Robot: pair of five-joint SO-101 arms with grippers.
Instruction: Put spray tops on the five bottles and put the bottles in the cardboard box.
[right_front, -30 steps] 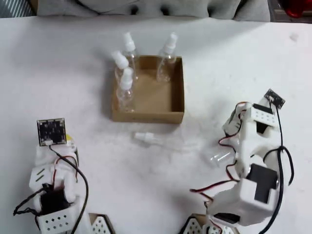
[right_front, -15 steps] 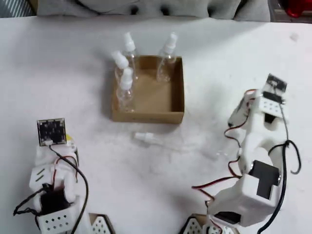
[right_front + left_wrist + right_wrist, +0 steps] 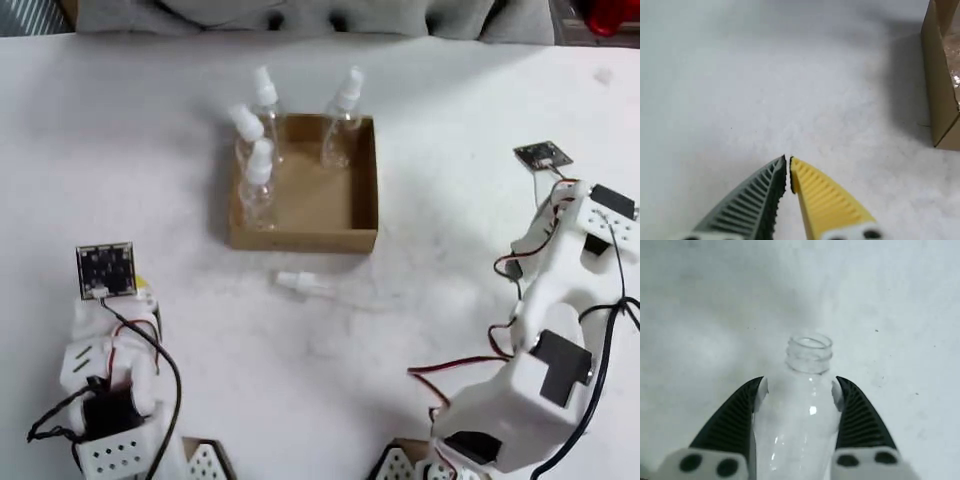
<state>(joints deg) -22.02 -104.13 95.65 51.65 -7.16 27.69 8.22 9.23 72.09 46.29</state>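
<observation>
My right pincer [image 3: 800,385] is pinching a clear bottle [image 3: 809,354] by its shoulders, with one ribbed black jaw on each side. The bottle's neck is open and has no spray top on it. It points out past the jaw tips over the white surface [image 3: 700,300]. I cannot tell whether the bottle is lifted off the surface or touching it.

My left pincer [image 3: 788,162] is pressed together, the grey jaw and the yellow jaw meeting at their tips with nothing between them. It sits low over the surface, and a corner of the cardboard box [image 3: 941,85] shows farther out.

From the high view, my left arm [image 3: 105,380] sits folded at the near left corner. My right arm [image 3: 555,320] is at the right side, well apart from the box. The cardboard box [image 3: 300,240] sits mid-surface. Four capped bottles [image 3: 258,190] stand in it, two by the far wall and two along the left wall.

One loose spray top [image 3: 298,283] lies on its side on the surface, just in front of the box's near wall. Its thin tube trails off to the right.
</observation>
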